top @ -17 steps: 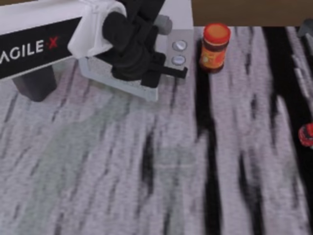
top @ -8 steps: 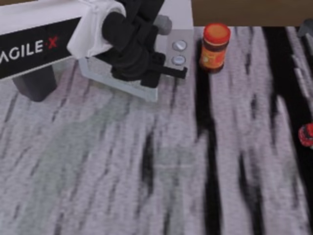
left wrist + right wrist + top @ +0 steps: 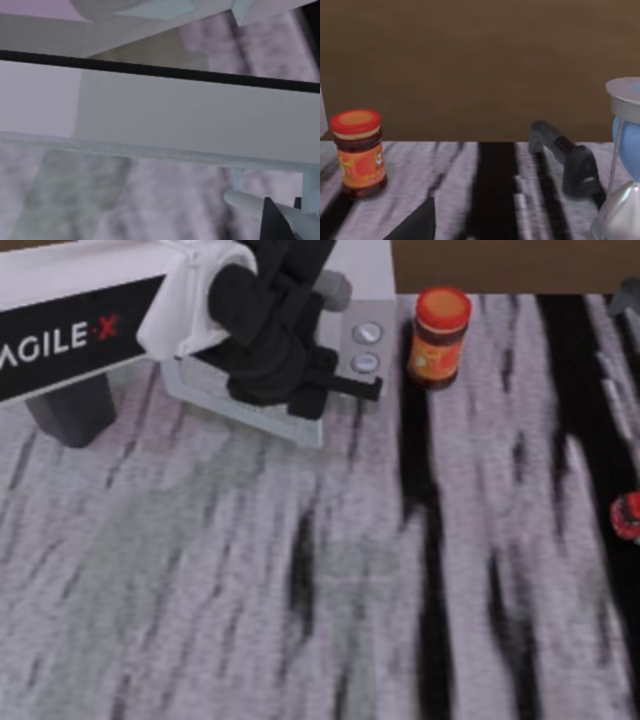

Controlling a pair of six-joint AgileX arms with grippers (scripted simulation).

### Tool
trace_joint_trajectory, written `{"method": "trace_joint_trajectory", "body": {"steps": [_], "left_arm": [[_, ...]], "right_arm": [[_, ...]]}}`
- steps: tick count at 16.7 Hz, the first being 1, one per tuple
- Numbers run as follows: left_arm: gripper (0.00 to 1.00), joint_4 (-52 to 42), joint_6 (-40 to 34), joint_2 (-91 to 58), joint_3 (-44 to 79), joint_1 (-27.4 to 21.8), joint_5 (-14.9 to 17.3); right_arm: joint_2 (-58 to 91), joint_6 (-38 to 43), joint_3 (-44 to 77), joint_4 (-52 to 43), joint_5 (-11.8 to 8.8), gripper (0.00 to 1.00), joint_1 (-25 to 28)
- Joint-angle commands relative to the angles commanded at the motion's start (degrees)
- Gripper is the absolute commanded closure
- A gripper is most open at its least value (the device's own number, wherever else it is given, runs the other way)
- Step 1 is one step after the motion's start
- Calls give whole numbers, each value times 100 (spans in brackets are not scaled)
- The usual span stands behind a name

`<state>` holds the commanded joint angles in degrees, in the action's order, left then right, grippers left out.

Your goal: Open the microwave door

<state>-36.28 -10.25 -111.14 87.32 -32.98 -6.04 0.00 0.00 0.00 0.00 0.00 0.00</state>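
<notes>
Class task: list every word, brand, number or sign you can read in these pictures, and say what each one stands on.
"AGILE X": on the left arm, top view; the first letter is cut off at the picture's edge.
Jar label: a printed design, too blurred to read.
Microwave, knobs: no readable marks.

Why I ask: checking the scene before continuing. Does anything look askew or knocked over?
Only the microwave door sits angled out from the microwave, partly open, with the left gripper at it. The jar stands upright.
</notes>
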Motion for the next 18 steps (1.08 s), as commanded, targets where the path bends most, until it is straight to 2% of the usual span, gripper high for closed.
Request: {"method": "trace_joint_trajectory", "body": {"steps": [6,11,18], "left_arm": [[100,8,-16,7,-16,-39,57],[100,128,406,259,-367,100,235],[100,140,429,277,-381,107,245]], "right_arm": [[0,0,0,0,0,0,0],[0,0,0,0,0,0,0],[0,0,0,0,0,0,0]]}}
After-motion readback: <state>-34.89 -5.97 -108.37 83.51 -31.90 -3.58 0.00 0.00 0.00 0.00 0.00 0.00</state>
